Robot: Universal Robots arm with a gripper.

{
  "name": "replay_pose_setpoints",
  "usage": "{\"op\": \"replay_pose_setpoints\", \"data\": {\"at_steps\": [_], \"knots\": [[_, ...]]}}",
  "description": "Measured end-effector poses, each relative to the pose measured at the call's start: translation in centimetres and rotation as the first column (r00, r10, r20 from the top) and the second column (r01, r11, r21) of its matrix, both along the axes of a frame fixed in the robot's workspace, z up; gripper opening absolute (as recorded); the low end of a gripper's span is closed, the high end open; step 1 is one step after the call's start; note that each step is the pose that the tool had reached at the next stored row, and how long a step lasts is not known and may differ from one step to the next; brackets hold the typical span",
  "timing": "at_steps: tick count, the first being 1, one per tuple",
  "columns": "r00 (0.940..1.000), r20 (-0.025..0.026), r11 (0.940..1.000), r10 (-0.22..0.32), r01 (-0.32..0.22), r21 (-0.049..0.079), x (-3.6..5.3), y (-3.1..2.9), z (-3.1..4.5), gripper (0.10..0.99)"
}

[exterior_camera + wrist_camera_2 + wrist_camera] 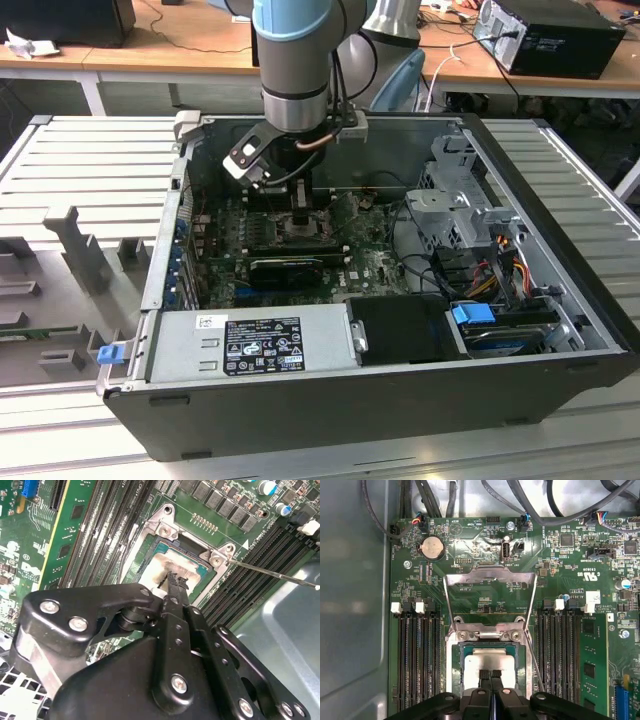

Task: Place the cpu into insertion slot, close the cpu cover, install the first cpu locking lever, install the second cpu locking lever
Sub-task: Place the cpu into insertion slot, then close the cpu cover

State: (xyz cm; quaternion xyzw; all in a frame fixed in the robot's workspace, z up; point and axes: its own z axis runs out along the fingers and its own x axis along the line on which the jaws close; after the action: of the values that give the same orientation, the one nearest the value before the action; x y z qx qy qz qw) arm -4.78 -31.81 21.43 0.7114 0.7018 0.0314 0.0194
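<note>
The cpu lies flat in the insertion slot, its silvery top face up; in the second wrist view the cpu sits inside the slot's silver rim. My gripper is shut, its black fingertips together right over the chip's top with nothing between them. The cpu cover is swung open, its silver frame standing back from the slot's hinge end. A thin wire locking lever sticks out unlatched beside the slot. In the exterior view the gripper reaches down into the open computer case.
Long black memory slots run on both sides of the socket. A black expansion card, a power supply, drive cages and cables crowd the case. Grey ribbed table surrounds it.
</note>
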Motion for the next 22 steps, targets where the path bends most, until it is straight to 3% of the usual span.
{"op": "replay_pose_setpoints", "data": {"at_steps": [8, 10, 16, 22], "knots": [[1.0, 0.0002, 1.0, 0.0, 0.0, 0.0, 0.0, 0.0, 0.25, 0.106], [1.0, -0.0044, 1.0, 0.0, 0.0, 0.002, 0.4, -0.02, 0.26, 0.106], [1.0, -0.0054, 1.0, 0.0, 0.0, 0.006, 0.92, -0.13, 0.25, 0.106], [1.0, -0.0055, 1.0, 0.0, 0.0, 0.006, 0.92, -0.13, 0.91, 0.106]]}}
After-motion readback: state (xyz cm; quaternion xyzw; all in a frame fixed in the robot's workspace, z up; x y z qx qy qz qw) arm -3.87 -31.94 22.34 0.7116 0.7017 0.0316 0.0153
